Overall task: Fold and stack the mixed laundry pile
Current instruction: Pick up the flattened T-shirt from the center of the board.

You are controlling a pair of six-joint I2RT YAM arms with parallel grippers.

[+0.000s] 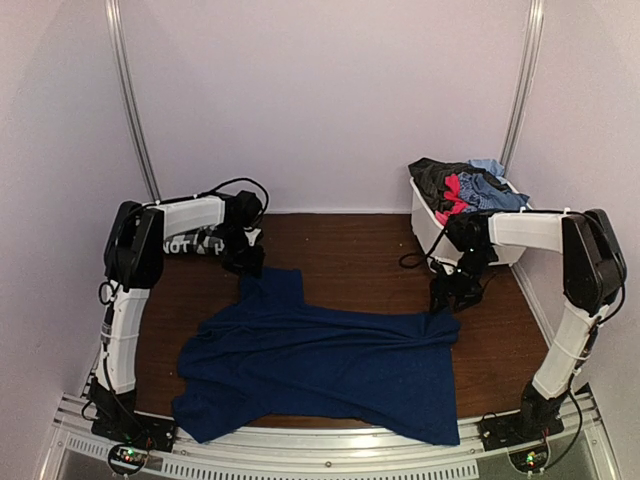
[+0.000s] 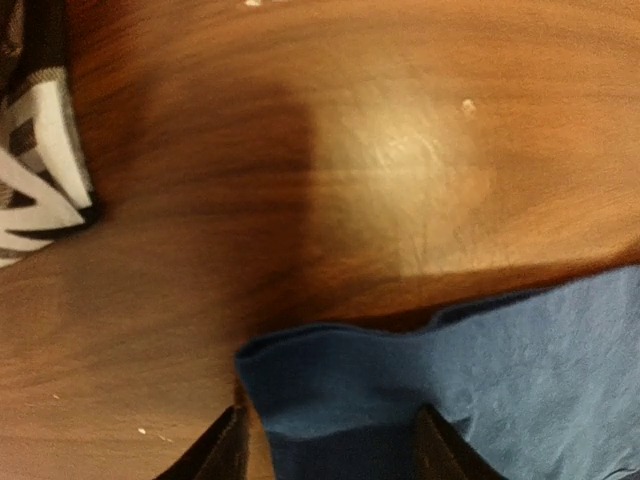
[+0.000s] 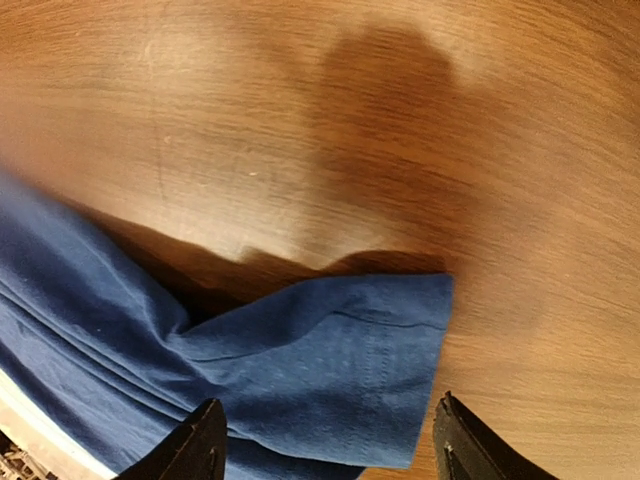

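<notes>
The navy garment (image 1: 320, 370) lies spread flat on the tabletop (image 1: 350, 245). The left jaws and right jaws stand open, empty, over its two far corners. Other clothes (image 1: 468, 185) fill the white bin (image 1: 430, 230).

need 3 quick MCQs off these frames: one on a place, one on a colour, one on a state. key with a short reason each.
1. Where does the white bin stand on the table?
A. near left corner
B. centre
C. far right corner

2. What colour is the garment spread flat on the table?
A. navy blue
B. red
C. white

3. How is the right gripper?
A. shut on the garment
B. open, over the garment's corner
C. out of view

Key:
1 C, the top view shows it at the far right, full of clothes.
2 A, every view shows dark blue cloth.
3 B, in the right wrist view the jaws stand wide apart, with the corner lying flat between them.
</notes>
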